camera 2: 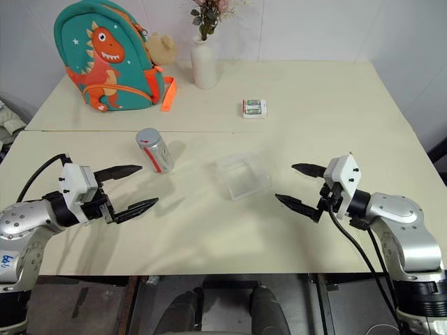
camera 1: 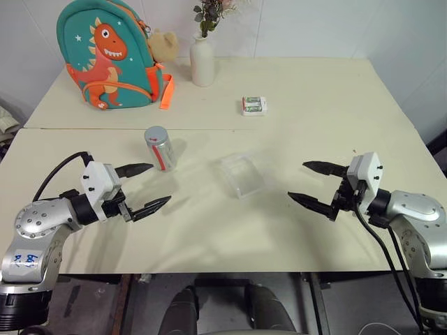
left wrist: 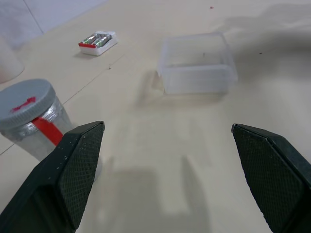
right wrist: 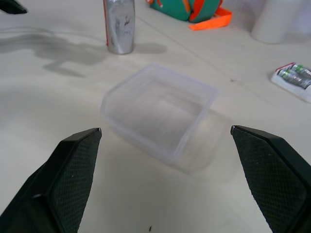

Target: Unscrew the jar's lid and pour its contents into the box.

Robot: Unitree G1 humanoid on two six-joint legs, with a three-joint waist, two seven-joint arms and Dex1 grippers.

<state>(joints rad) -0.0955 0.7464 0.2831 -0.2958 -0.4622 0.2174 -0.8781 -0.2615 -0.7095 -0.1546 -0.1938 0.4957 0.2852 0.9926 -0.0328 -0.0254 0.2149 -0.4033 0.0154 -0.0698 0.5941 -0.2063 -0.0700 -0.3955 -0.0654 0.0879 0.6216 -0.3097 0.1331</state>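
Observation:
The silvery jar with its red and white label stands upright on the near table, capped by its grey lid. To its right lies the clear plastic box, empty. My left gripper hovers open just left of and nearer than the jar, touching nothing. To the right of the box my right gripper is open too, pointing toward the box with a gap between them. The left wrist view has the lid close beside one finger; the right wrist view faces the box. The contents are hidden inside the jar.
A dinosaur backpack and a white vase with flowers stand at the back left. A small white-and-green pack lies behind the box. A seam runs between the two tables just behind the jar.

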